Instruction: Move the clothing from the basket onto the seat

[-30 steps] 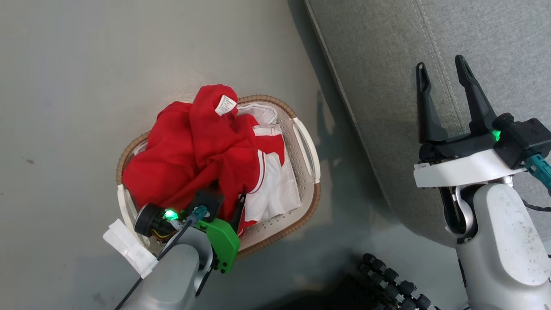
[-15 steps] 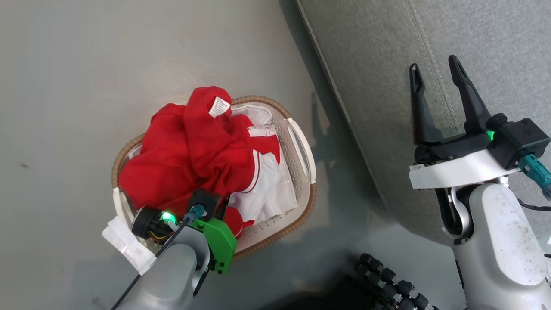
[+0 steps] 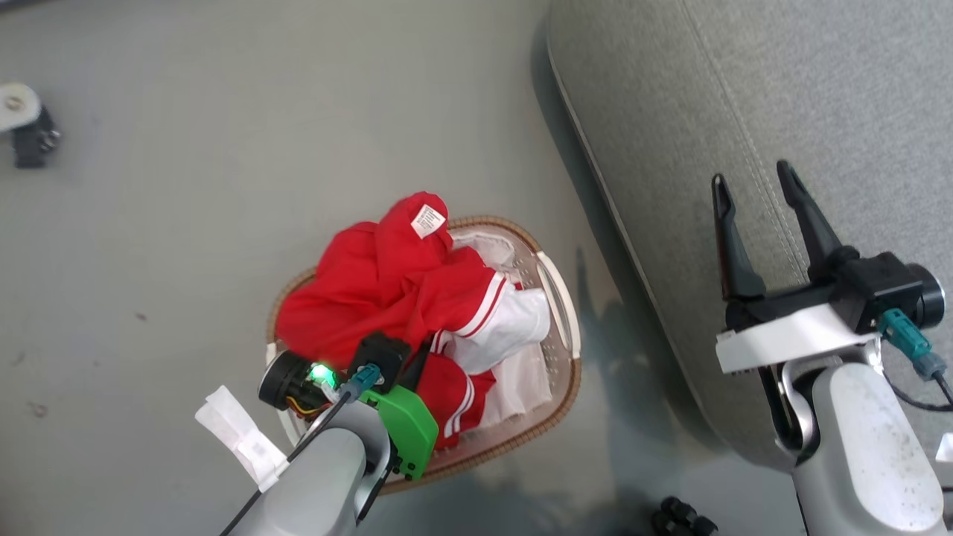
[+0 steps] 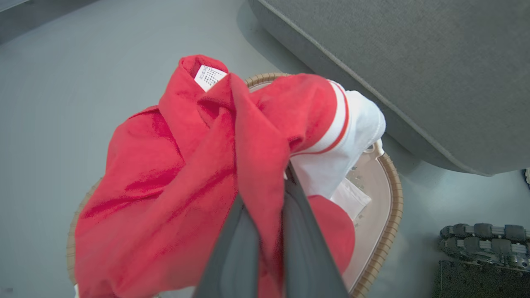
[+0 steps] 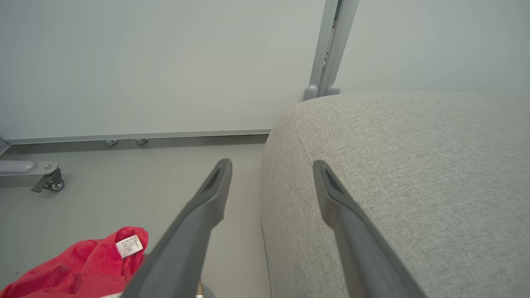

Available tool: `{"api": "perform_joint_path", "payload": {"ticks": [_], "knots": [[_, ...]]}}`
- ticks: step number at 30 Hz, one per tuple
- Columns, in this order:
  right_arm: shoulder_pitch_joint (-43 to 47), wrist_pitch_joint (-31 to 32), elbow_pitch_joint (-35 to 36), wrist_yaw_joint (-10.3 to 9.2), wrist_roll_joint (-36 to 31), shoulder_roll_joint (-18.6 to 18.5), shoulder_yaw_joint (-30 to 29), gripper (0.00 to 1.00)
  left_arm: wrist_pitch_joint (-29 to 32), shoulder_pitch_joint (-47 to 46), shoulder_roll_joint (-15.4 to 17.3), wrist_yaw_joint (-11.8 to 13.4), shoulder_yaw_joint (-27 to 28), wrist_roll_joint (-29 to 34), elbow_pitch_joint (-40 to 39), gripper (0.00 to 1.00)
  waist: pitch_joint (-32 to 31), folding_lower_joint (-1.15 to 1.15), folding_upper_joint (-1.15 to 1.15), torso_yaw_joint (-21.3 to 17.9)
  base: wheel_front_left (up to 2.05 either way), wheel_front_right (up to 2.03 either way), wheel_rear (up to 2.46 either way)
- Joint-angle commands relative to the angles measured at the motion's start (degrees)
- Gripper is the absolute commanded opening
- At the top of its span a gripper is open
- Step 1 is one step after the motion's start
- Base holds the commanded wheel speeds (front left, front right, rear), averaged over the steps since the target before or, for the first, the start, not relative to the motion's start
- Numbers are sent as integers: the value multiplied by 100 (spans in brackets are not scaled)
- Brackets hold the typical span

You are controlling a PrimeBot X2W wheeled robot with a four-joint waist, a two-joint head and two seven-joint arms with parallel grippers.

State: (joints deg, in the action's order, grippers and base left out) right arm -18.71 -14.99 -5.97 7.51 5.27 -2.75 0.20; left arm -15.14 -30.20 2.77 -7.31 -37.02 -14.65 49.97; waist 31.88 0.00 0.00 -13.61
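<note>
**A:** What is cut off or hidden?

**B:** The one seat (image 3: 744, 112) runs off the head view from 12 to 4 o'clock. The one basket (image 3: 562, 298) stands on the floor at 7 o'clock, near the seat but apart from it. My left forearm hides its near rim.

**A:** And the clothing?

**B:** The clothing (image 3: 372, 298) is heaped in the basket, a red-and-white tangle. I can't count the garments.

**A:** Your grippers?

**B:** Two. My left gripper (image 4: 265, 186) pinches a red fold, its tips partly buried in cloth. My right gripper (image 3: 750, 173) is spread wide above the seat at 3 o'clock.

**A:** Anything smaller?

**B:** One tag (image 3: 427, 220), at the heap's 12 o'clock. Its print is too small to read.
</note>
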Motion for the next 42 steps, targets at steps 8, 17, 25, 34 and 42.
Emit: {"api": "perform_joint_path", "payload": {"ticks": [8,17,25,34,42], "knots": [[669,-30,-173,-4,-250,-25,-182,100,-3,181,196,-26,-151,23,-604,0,-1578,0,0,726,0,0,0],[1274,-30,-272,-4,-385,-25,-255,100,-3,-407,645,-23,-632,-79,-1001,0,-2502,0,0,985,0,0,0],[1531,-30,-296,-4,-451,-24,-124,100,237,-1333,1012,-23,-1176,-300,-1351,0,-2992,0,0,1105,0,0,0],[1429,-30,-294,-4,-552,-25,233,100,476,-2446,1405,-16,-1627,-597,-1683,0,-3155,0,0,1082,0,0,0],[1161,-30,-324,-4,-623,-23,615,100,493,-3138,1318,-13,-1871,-844,-1567,0,-3162,0,0,1102,0,0,0]]}}
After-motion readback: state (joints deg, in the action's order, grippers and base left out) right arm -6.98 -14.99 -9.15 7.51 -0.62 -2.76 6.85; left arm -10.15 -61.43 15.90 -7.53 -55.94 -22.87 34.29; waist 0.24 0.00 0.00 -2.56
